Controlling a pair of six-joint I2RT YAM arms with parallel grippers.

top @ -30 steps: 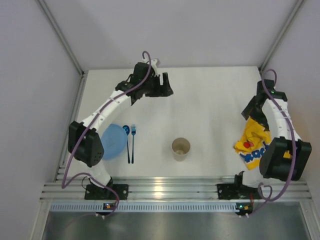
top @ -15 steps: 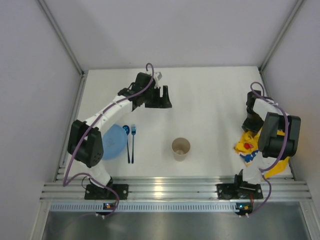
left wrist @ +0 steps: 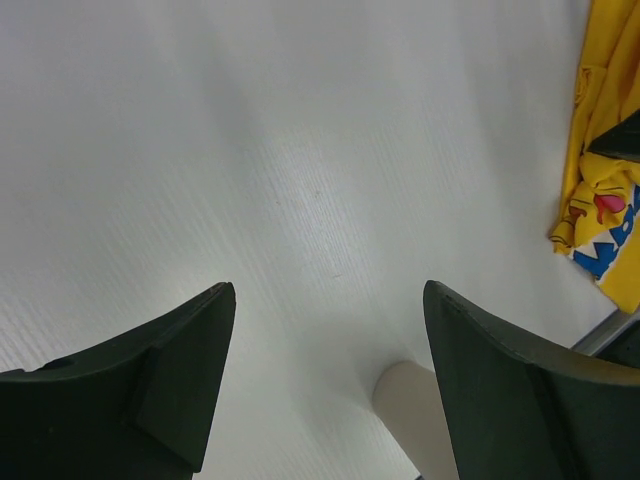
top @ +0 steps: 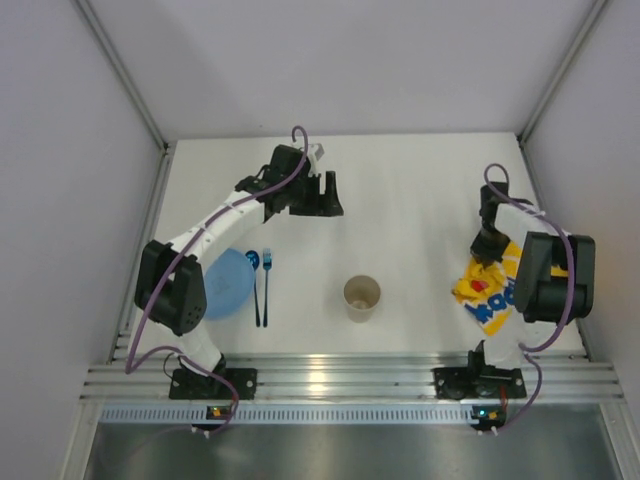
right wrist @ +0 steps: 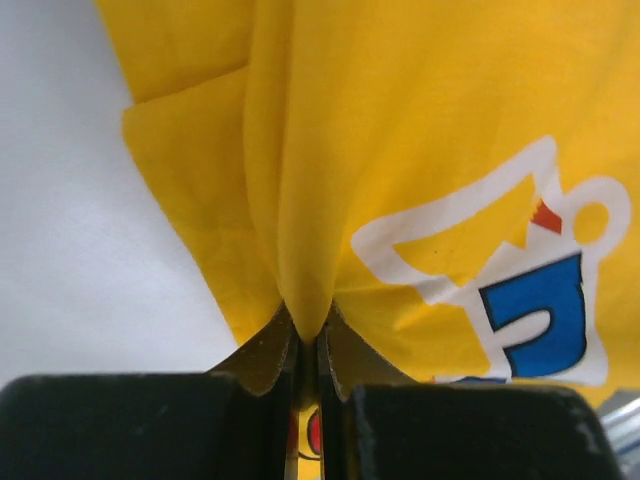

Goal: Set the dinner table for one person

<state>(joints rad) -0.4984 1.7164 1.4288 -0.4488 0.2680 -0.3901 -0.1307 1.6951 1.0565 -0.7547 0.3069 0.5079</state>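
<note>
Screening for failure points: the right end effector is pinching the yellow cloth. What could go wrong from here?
1. The right end effector grips only a thin bunched fold of the yellow cloth, so it may slip free under a pull.
2. The cloth is crumpled and may land folded, not flat.
3. The cup stands between the cloth and the blue plate; cloth dragged leftward could tip it.

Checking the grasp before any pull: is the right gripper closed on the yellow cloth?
Yes, in the right wrist view the right gripper is pinched shut on a fold of the yellow cloth.
</note>
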